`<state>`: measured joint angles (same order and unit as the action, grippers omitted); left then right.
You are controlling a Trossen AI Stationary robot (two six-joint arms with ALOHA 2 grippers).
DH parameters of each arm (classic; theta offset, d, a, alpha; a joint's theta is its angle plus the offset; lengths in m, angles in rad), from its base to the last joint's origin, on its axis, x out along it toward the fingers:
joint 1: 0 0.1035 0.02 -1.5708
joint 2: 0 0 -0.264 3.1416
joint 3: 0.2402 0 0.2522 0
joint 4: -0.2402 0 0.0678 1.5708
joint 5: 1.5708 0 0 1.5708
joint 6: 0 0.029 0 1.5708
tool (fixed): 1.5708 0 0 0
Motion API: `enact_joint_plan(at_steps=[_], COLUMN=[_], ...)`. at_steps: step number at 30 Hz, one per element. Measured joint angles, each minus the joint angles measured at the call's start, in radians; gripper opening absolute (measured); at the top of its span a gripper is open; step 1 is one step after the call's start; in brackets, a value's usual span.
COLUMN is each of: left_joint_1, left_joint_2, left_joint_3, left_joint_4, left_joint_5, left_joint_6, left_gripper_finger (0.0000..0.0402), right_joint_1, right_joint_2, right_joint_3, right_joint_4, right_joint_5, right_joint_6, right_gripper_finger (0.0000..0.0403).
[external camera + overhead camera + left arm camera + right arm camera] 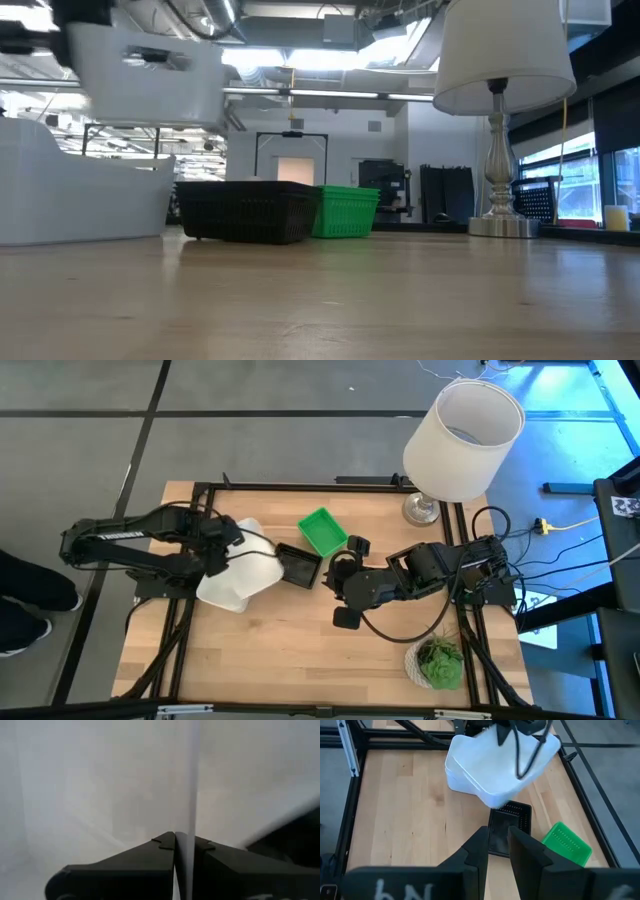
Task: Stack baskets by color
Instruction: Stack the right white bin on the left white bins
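Note:
My left gripper (215,550) is shut on a white basket (255,565) and holds it in the air (150,60). Below it, a second white basket (80,195) rests on its base on the table's left half. A black mesh basket (298,565) and a green basket (322,532) stand side by side on their bases near the table's middle. My right gripper (497,850) hovers above the table just to the right of the black basket (507,827). Its fingers stand a narrow gap apart with nothing between them. My left gripper pinches a thin white wall of the basket (184,820) between its two fingers (150,855). The fingers come steeply from above. The basket is lifted clear of the table, above the other white basket.
A tall lamp with a big white shade (465,435) stands at the table's far right corner. A small green plant (438,663) sits at the near right. Black frame rails (300,485) run along the table's edges. Bare wood lies along the near side.

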<state>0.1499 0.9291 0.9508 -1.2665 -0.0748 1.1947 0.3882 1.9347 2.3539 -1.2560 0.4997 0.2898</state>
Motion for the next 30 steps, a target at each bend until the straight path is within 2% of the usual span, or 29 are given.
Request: enact_joint_plan(at_steps=[6, 14, 23, 27, 30], left_joint_1=[-0.041, -0.080, -0.080, -0.080, -0.079], left_joint_2=[-0.001, -0.001, 0.000, 0.000, 0.000], left_joint_3=[0.034, 0.034, 0.032, 0.032, 0.032], left_joint_4=[-0.178, -0.296, -0.304, -0.304, -0.304], left_joint_5=[-0.034, -0.043, -0.104, -0.196, -0.199], left_joint_6=[0.008, 0.024, 0.095, 0.104, 0.131], left_gripper_finger=[0.0000, 0.0000, 0.0000, 0.0000, 0.0000], right_joint_1=[0.000, 0.000, 0.000, 0.000, 0.000], right_joint_2=[0.000, 0.000, 0.000, 0.000, 0.000], right_joint_3=[0.000, 0.000, 0.000, 0.000, 0.000], right_joint_4=[0.000, 0.000, 0.009, 0.019, 0.020], right_joint_5=[-0.003, -0.003, -0.002, -0.002, -0.002], right_joint_6=[-0.012, -0.012, -0.005, -0.004, -0.004], right_gripper_finger=[0.0074, 0.0074, 0.0074, 0.0074, 0.0074])
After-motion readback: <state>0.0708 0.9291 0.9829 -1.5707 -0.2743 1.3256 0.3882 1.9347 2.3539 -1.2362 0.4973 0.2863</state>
